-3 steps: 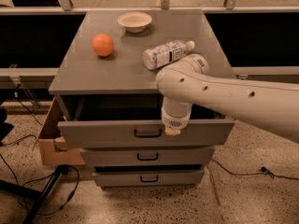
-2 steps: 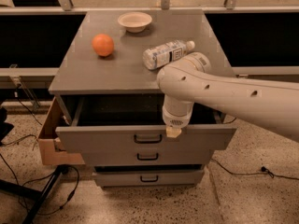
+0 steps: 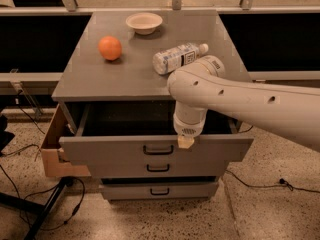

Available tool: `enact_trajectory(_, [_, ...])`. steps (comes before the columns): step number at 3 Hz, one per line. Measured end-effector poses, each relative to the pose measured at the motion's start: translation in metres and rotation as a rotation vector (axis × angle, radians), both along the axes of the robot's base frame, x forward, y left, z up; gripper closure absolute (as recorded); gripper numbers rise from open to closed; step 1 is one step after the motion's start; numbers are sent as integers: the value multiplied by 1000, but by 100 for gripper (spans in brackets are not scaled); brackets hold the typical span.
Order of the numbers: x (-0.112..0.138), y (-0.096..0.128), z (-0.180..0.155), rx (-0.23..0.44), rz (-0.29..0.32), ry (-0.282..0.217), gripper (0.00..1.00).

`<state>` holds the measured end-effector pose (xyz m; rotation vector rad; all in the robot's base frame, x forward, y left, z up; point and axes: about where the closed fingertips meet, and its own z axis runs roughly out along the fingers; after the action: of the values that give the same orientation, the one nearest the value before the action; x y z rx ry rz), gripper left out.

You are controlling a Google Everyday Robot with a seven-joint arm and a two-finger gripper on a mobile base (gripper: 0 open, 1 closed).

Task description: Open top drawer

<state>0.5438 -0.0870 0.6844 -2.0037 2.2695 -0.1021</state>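
So the whole cabinet is flat matte grey, boxy with square edges, and its top makes a smooth counter [image 3: 125, 76]. The floor [image 3: 260, 209] under it is speckled stone-looking stuff with a few thin black cables [image 3: 260, 182] lying across it.

The top drawer [image 3: 210, 151] sits right under the counter and it's pulled well out, so its front hangs forward past the two below. It's the widest front of the lot, a plain grey slab with a small black loop handle [image 3: 158, 149] in the middle. The inside is deep and mostly in shadow, so all I can make out is the grey side walls.

The robot's arm [image 3: 240, 104] is a fat, smooth, cream tube with a few small dark holes, coming in from the right and bending down over the open drawer. The pincer [image 3: 185, 142] is a small tan nub at the end, right at the top edge of the drawer front, just right of the handle. I honestly can't tell if it's apart or together.

Count time:
- three drawers, with three black handles
- one round orange [image 3: 109, 48]
- one shallow pale bowl [image 3: 144, 22]
- one clear plastic bottle [image 3: 177, 58] with a white cap, lying on its side close to the arm
- one brown cardboard box [image 3: 50, 151] against the cabinet's left side
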Motion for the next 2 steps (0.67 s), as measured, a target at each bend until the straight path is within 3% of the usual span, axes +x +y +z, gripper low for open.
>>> enact_trajectory(1, [0, 0, -1, -1, 0, 1, 31])
enact_trajectory(2, [-1, -1, -1, -2, 1, 3, 0])
